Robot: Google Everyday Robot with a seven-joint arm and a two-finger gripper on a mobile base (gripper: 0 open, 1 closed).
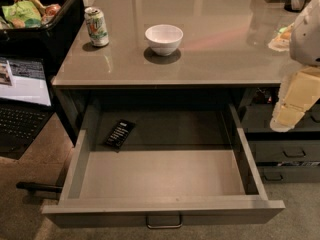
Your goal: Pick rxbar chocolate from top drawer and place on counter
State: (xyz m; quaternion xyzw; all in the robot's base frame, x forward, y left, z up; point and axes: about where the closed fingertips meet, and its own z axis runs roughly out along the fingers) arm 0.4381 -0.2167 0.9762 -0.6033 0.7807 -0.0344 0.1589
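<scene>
Grey bench (215, 54) stood above the open top drawer (165, 207), rxbar chocolate (119, 134) lying back-left inside. Pincer (289, 111) hung at far right, open and empty.

On the tabletop (215, 44), near its left edge: soda can (96, 26), with bowl (163, 38) to its right, apart. Below, standing open toward the front: top drawer (165, 206). Inside, at back left: rxbar chocolate (119, 134). Right of the drawer, above the narrower drawers (285, 154): pincer (286, 116).
</scene>
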